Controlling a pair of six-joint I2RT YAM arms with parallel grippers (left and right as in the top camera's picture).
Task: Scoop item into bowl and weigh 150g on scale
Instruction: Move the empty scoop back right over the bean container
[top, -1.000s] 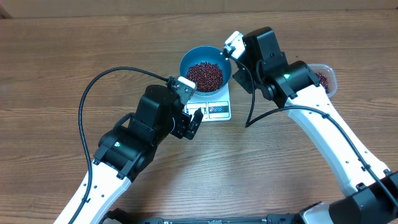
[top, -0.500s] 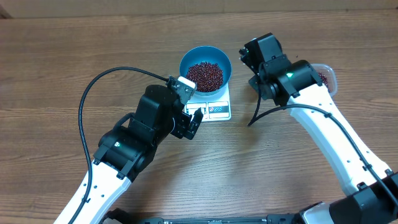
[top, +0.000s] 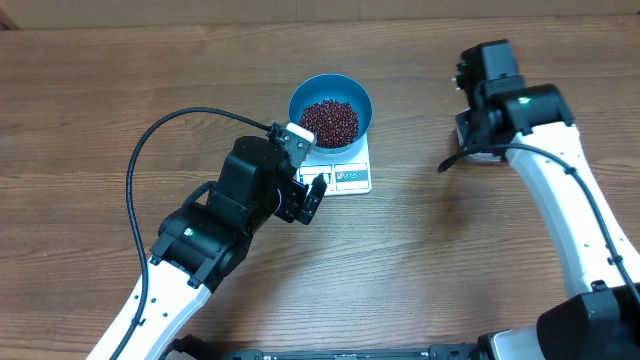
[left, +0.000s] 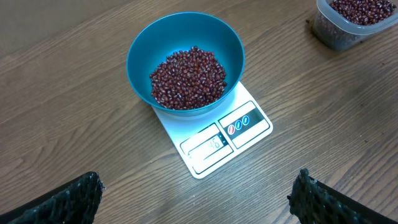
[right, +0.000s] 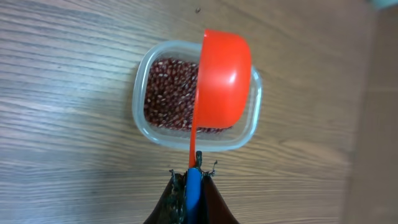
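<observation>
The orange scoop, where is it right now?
In the right wrist view, the right pincer holds the orange scoop by its handle over the clear tub.

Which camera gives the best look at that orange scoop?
The right wrist view: the orange scoop shows whole, from handle to cup, over the clear tub of beans. Overhead, the right arm hides it. The left wrist view catches only part of the tub, no scoop.

Three cameras, one table (top: 100, 100)
Overhead looks straight down; left wrist slants closely at bowl (left: 160, 34) and scale (left: 249, 127), shared with overhead; right wrist faces down on the tub (right: 138, 93).
</observation>
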